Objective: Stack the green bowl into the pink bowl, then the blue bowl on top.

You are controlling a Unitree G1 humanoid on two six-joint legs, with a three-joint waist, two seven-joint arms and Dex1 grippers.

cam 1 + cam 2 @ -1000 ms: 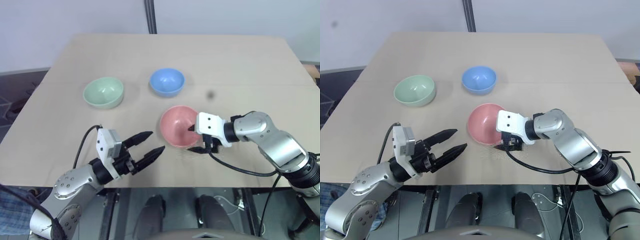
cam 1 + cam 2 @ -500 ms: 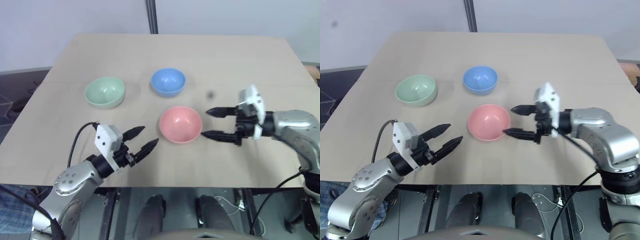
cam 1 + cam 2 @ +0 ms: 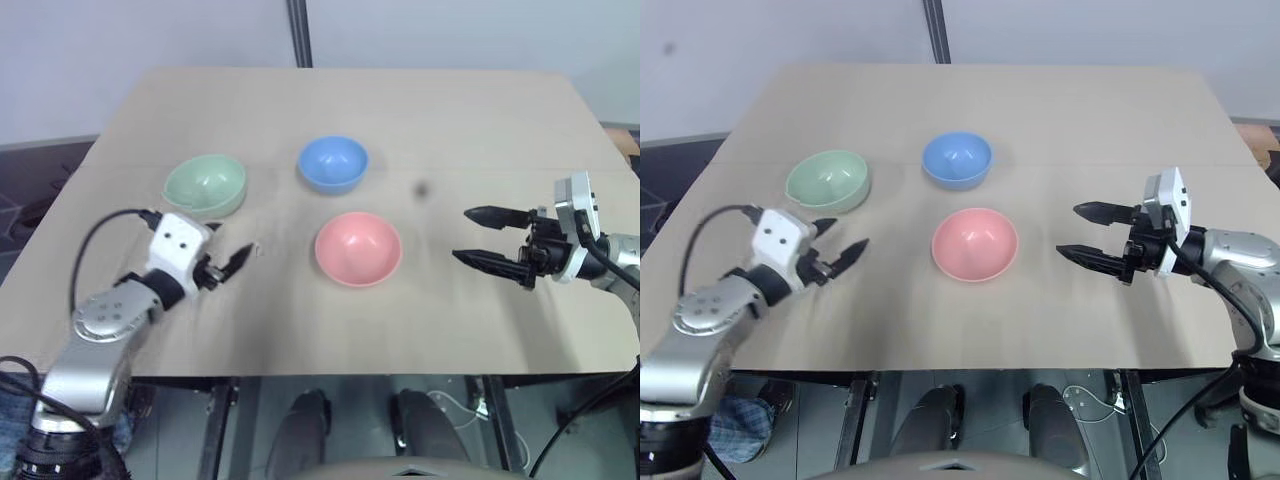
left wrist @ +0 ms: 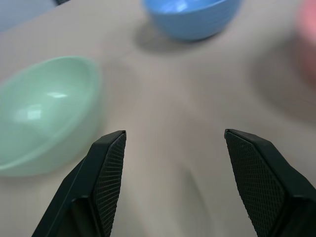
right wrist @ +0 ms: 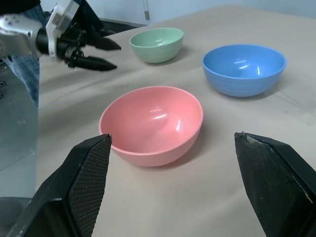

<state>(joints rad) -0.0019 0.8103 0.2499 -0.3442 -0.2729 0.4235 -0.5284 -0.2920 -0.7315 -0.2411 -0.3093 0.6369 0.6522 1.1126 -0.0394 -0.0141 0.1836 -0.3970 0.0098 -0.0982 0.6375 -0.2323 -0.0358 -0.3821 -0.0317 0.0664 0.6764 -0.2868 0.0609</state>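
Three bowls are seen on the tan table (image 3: pixel 480 120), all upright, all empty, none stacked. Leftmost, the green bowl (image 3: pixel 205 184) is set near the table's left side. The left gripper (image 3: pixel 838 246) is held just in front of it, low over the table, fingers spread apart, nothing between them; the green bowl's rim is seen close beside one finger in the left wrist view, contact not shown. Next, the blue bowl (image 3: pixel 333 163) is placed toward the far middle, apart from the green one. The pink bowl (image 3: pixel 358 247) is located in the middle, nearer the robot than the blue bowl, with a clear gap to both others. Rightmost, the right gripper (image 3: pixel 478 236) is held above the table well to the right of the pink bowl, fingers pointed toward it and spread wide, nothing gripped. A small dark spot (image 3: pixel 421 187) is seen on the table between the blue bowl and the right gripper.
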